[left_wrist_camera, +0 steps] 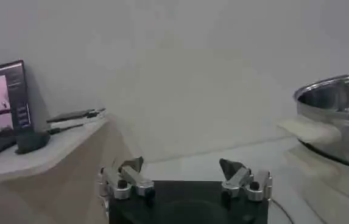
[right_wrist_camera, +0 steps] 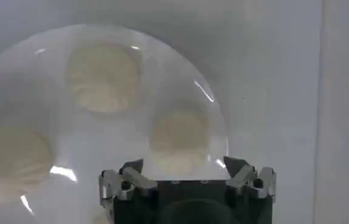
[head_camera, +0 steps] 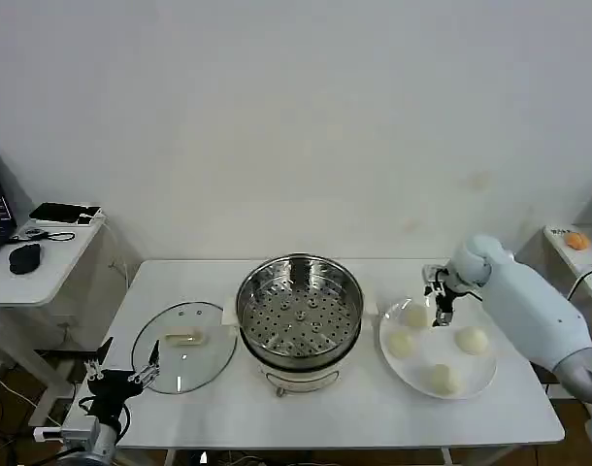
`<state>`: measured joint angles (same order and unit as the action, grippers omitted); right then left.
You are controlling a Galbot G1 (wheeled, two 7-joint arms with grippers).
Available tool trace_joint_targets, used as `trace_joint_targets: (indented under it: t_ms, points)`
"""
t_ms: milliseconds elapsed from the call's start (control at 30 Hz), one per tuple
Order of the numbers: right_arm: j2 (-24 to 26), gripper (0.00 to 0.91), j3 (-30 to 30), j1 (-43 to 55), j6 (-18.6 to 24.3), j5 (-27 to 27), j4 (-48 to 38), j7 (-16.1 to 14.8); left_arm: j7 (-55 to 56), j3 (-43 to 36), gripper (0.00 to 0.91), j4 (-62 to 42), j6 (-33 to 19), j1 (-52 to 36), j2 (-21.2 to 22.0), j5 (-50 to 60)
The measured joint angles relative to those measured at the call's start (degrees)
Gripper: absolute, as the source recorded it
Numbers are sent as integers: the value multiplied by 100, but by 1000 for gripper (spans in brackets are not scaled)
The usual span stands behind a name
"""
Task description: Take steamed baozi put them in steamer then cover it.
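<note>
Four baozi sit on a white plate (head_camera: 486, 381) at the right side of the tabletop (head_camera: 374, 417), none yet in the steamer. One baozi (head_camera: 415, 316) lies at the plate's far left, one (head_camera: 401, 344) just in front of it, one (head_camera: 472, 340) toward the right, and one (head_camera: 444, 379) nearest the front edge.

At the middle of the tabletop stands the steamer (head_camera: 300, 311), open, its perforated tray bare. Flat on the tabletop just to the steamer's left lies the cover (head_camera: 183, 347), handle up.

Over the far-left part of the plate hangs the right gripper (head_camera: 441, 313), beside the far-left baozi. From its wrist camera the right gripper (right_wrist_camera: 186, 173) has its jaws spread wide with nothing between them, and one baozi (right_wrist_camera: 179, 139) lies just ahead of the opening. Two more show on the plate beyond.

Raised at the front left corner of the tabletop, near the cover's edge, the left gripper (head_camera: 121, 374) waits, jaws wide and empty. The left wrist camera shows the same gripper (left_wrist_camera: 185, 172) open, with the steamer (left_wrist_camera: 338, 115) off to one side.

This looks like the very first step: reaching for the first baozi. Next, the right gripper likely needs to lower until its jaws straddle that baozi, then close gently, since soft dough would probably dent or slip under a hard squeeze.
</note>
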<state>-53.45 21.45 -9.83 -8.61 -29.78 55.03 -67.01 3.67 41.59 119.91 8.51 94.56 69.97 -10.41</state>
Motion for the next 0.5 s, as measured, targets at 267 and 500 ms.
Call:
trace_joint_targets:
  t_ms: [267, 500]
  points:
    - [-53, 806, 17, -81, 6, 19, -108, 165, 35, -5, 907, -52, -7, -6, -2, 2]
    - [-62, 625, 16, -91, -11, 53, -160, 297, 38, -4, 907, -71, -8, -6, -19, 2]
